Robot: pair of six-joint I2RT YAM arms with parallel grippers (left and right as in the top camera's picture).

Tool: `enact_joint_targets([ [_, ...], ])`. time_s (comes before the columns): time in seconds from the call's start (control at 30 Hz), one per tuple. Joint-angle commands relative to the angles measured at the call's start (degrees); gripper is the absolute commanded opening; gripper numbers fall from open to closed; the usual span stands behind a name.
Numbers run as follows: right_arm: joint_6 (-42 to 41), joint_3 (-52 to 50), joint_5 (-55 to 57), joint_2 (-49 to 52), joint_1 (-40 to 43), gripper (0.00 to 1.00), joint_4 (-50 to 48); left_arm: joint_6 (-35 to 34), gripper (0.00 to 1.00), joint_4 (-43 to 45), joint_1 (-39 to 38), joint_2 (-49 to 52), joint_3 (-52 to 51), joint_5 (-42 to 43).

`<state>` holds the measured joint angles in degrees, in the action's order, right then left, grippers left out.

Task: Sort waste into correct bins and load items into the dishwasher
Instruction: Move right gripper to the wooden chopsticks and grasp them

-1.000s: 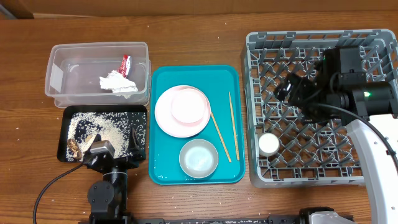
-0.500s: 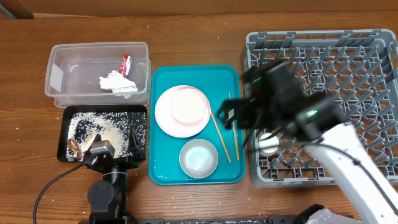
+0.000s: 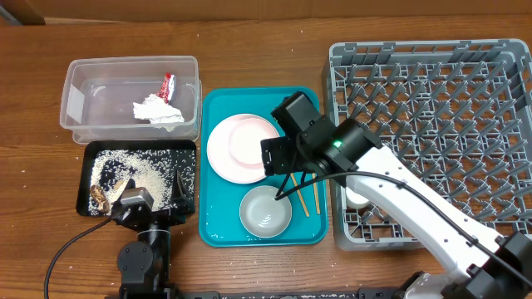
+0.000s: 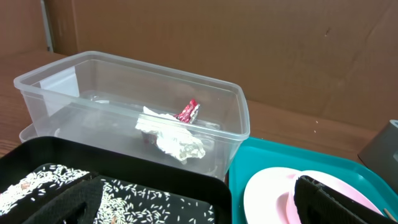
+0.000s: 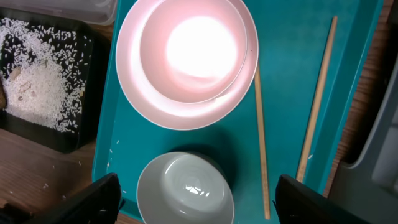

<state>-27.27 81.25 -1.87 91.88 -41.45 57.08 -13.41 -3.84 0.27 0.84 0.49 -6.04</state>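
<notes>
The right gripper [image 5: 199, 198], fingers spread wide, hangs over the teal serving tray [image 5: 121, 140] at mid-bench. On the tray, a small round pink plate [image 5: 189, 46] is nested in a larger pink plate [image 5: 186, 112]. A glossy greyish bowl [image 5: 185, 190] sits nearer the robot-side edge. Two thin wooden chopsticks [image 5: 260, 143] lie apart toward the right edge. The left gripper [image 4: 199, 202] has its fingers likewise spread.

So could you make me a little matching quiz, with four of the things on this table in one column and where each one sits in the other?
Things:
1. crumpled tissue
2. rice grains
3. grey bowl
4. smaller pink plate

Places:
A. on the teal tray
B. stacked on the larger plate
C. in the clear tub
D. in the black tray

Pairs: 1-C, 2-D, 3-A, 4-B.
</notes>
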Motion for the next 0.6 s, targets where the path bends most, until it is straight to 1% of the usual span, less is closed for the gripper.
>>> enact_joint_targets([
  [0.0,-1.29,0.44,1.88,0.87,-0.15,0.81,-0.66,-0.57,1.0,0.07,0.5,-0.59,-0.22,0.28],
  [0.07,-1.27,0.44,2.27,1.84,-0.04,0.79,-0.13,-0.57,1.0,0.07,0.5,-0.59,-0.22,0.28],
  [0.1,-0.92,0.42,2.34,2.54,-0.04,0.77,0.33,-0.55,1.0,0.07,0.5,-0.59,-0.22,0.28],
  [0.2,2.1,0.04,3.39,4.96,-0.04,0.66,2.49,-0.57,1.0,0.07,0.5,-0.59,-0.22,0.28],
  [0.23,2.19,-0.13,5.03,6.12,-0.04,0.61,3.39,-0.55,1.0,0.07,0.5,-0.59,-0.22,0.28],
  [0.33,2.47,-0.74,9.6,10.34,-0.04,0.52,4.11,-0.57,1.0,0.07,0.5,-0.59,-0.22,0.28],
  [0.37,4.35,-0.81,9.49,11.85,-0.04,0.51,3.82,-0.57,1.0,0.07,0.5,-0.59,-0.22,0.28],
  [0.57,12.98,-1.05,7.58,17.75,-0.04,0.52,2.8,-0.57,1.0,0.07,0.5,-0.59,-0.22,0.28],
])
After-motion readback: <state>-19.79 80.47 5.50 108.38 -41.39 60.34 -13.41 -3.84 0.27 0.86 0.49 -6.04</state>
